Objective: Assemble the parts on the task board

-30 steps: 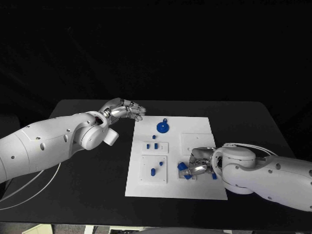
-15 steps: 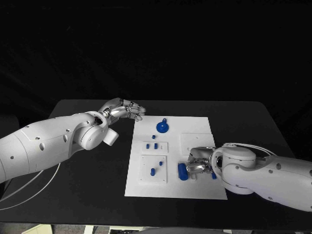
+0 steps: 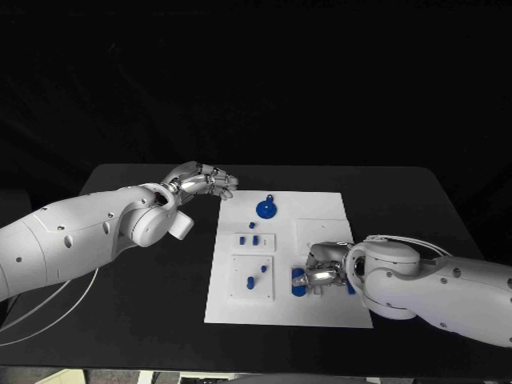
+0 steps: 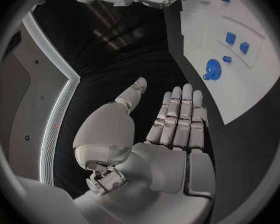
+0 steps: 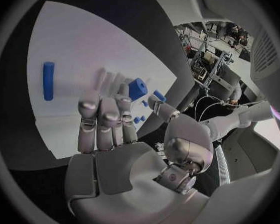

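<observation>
Hovering over the task board (image 3: pixel 326 312) near edge, my right hand (image 3: pixel 321 270) curls its fingers, empty, above a blue bar (image 3: pixel 299 282) lying flat. Farther off, beside the board's far left corner, my left hand (image 3: pixel 201 179) holds nothing, fingers straight and pressed together.

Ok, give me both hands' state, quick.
Left hand: open, holding nothing, beside the white task board.
Right hand: mostly closed over the board, holding nothing.

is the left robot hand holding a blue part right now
No, the left robot hand holds nothing: its fingers lie straight over the black table, apart from the task board.
</observation>
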